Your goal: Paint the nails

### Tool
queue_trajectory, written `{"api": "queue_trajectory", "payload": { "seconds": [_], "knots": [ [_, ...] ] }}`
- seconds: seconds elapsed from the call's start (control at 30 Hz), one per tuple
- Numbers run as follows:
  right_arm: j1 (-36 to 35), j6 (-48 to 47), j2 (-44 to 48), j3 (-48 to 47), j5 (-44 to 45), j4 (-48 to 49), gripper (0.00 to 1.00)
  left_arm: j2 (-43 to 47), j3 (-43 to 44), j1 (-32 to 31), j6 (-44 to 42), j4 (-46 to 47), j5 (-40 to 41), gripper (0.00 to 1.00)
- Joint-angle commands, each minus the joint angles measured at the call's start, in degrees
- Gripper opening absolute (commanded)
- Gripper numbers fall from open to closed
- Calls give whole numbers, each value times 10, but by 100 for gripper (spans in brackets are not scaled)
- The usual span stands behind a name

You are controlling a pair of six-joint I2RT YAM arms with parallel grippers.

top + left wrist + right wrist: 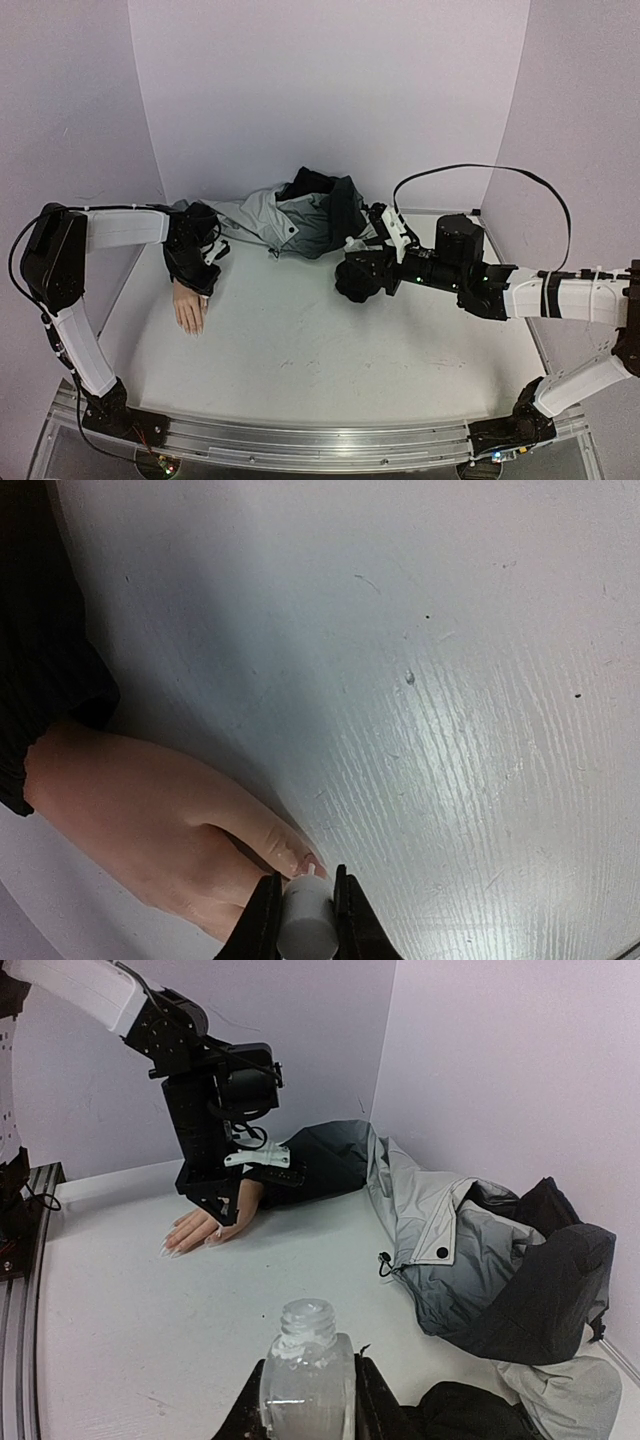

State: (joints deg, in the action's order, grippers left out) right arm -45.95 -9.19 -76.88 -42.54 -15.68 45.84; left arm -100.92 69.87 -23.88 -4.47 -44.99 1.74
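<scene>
The pale mannequin hand (188,308) lies flat at the left of the table, its wrist in the black sleeve of the grey-black jacket (290,222). My left gripper (204,283) hovers just over the hand, shut on a white cylindrical brush cap (305,920). The cap's tip sits right at the thumb nail (308,863). The other nails (165,1252) show long and pale in the right wrist view. My right gripper (356,280) is at mid table, shut on a small clear glass bottle (308,1360) with an open neck, held upright.
The jacket (470,1250) is bunched against the back wall behind both grippers. A dark piece of cloth (470,1415) lies right beside my right gripper. Purple walls close in the white table (330,350) on three sides.
</scene>
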Motion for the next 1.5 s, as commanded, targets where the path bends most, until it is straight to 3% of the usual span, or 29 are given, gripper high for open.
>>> {"api": "queue_trajectory", "payload": {
  "seconds": [0.0, 0.7, 1.27, 1.47],
  "knots": [
    [-3, 5, 11, -10, -11, 35, 0, 0, -3, 3, 6, -12, 2, 0],
    [-5, 5, 19, -10, -10, 33, 0, 3, -8, 1, 4, -40, -16, 0],
    [-7, 4, 19, -10, -7, 31, 0, 10, 13, -4, 5, -47, -100, 0],
    [-7, 3, 16, -10, -7, 32, 0, 28, 52, 1, 30, -53, -65, 0]
  ]
}}
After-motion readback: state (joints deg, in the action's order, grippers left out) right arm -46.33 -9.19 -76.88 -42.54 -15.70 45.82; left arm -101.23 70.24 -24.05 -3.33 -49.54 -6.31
